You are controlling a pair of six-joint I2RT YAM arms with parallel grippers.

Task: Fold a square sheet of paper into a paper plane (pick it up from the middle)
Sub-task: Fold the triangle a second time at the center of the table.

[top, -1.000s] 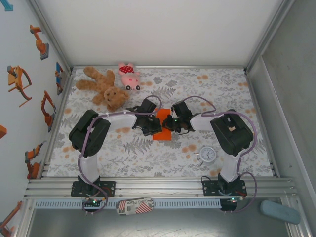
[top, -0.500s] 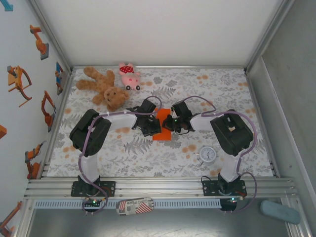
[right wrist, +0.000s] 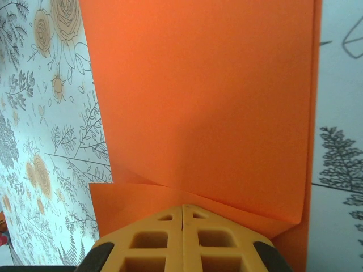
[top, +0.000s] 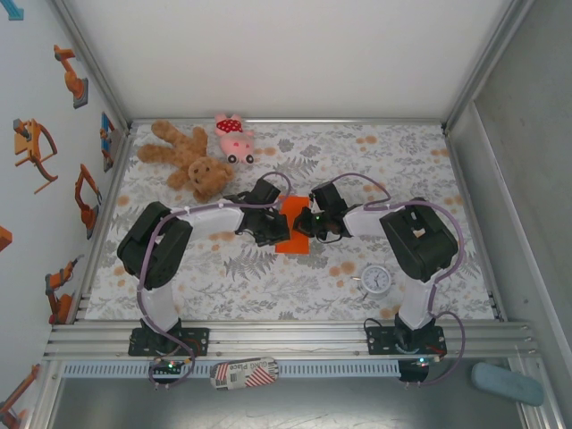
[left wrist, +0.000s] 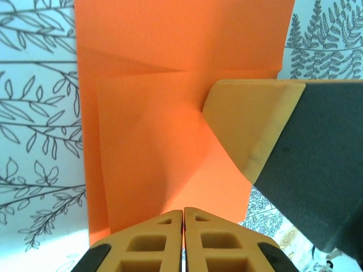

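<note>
Mid-task, by my read. The square sheet of paper [top: 293,234] lay flat approx. at the centre of the counter [top: 402,170], btwn the two arms. It wasn't square in outline. From the top cam it read as a narrow upright strip, so at least one fold was in.

Left wrist cam showed a slanted crease and a second layer w/ its edge just inside the left border. Right wrist cam showed a low flap across the near end, plus a thin doubled edge down the right side. No sharp tip and no kite outline, so not a paper plane at this pt.

Both the left gripper [left wrist: 183,214] and the right gripper [right wrist: 182,208] had fingers together, the right's tips down on the sheet, the left's moving just above it. The right one looked to be pressing, not pinching. Couldn't tell if any layer was caught btwn the fingers.

Left to do, I'd judge: nose folds, centre crease, wings. Teddy bear [top: 192,163], pig [top: 234,136] and clock [top: 376,280] lay well apart from the paper.
</note>
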